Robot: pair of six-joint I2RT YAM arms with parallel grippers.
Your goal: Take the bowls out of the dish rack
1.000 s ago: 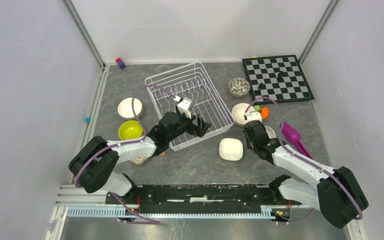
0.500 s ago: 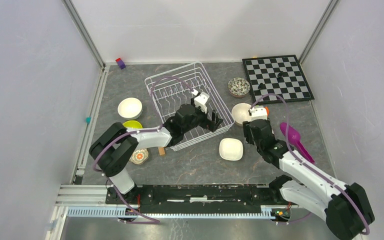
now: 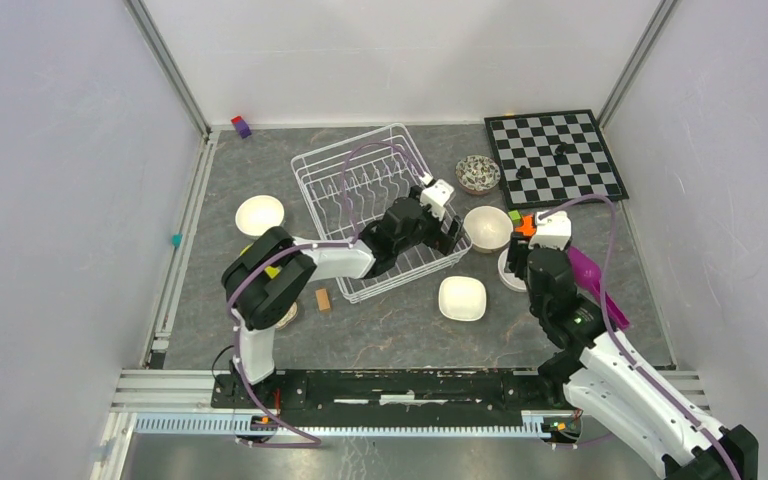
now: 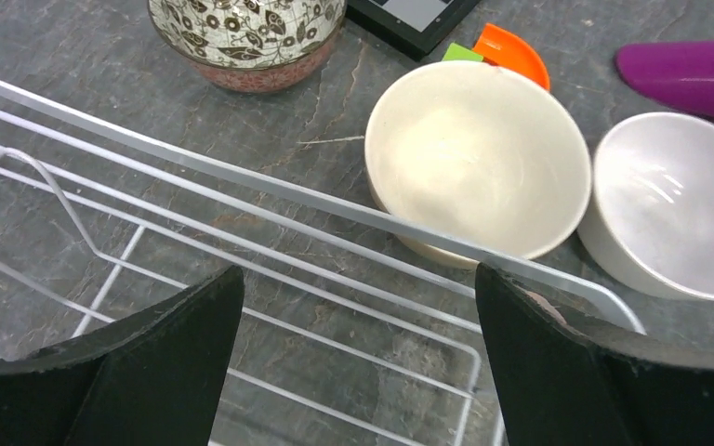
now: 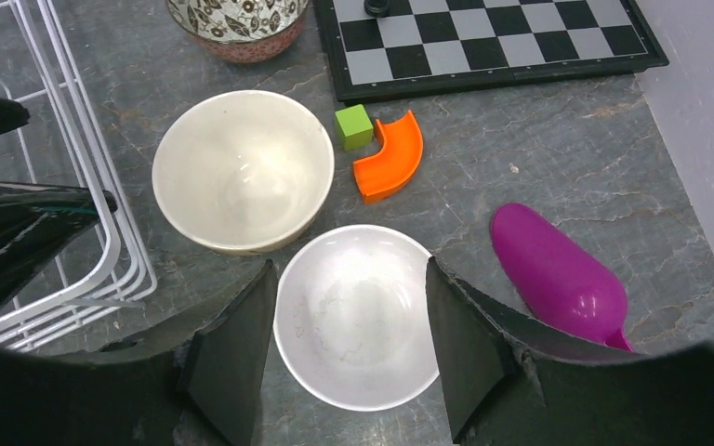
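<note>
Grey, stone-patterned table (image 3: 400, 330), closed in by pale walls (image 3: 60, 200). From above, the left arm (image 3: 340, 258) lies across the dish rack (image 3: 355, 190), which sits mid-table toward the far edge; no bowl shows among its tines. That arm hides nearly all of a lime green bowl (image 3: 272, 271) near the left edge, leaving only a sliver. The right arm (image 3: 560, 290) covers half of a white bowl (image 3: 505, 272) toward the right edge, and its fingers cannot be made out from there.

The right wrist view supplies them: the right gripper (image 5: 353, 358) has its jaws parted and holds nothing, with the white bowl below and between them. Whether they touch it cannot be told. A purple scoop (image 5: 558, 274) is partly hidden behind the gripper.

The left wrist view shows the left gripper (image 4: 358, 367) spread wide and empty over the rack's right rim. A cream bowl (image 4: 477, 158) stands just outside the wire, and a patterned bowl (image 4: 246, 37) is cropped at the top.

Only the overhead view shows a plain white bowl (image 3: 260, 214) left of the rack and a square bowl (image 3: 462, 298) nearer the near edge.
</note>
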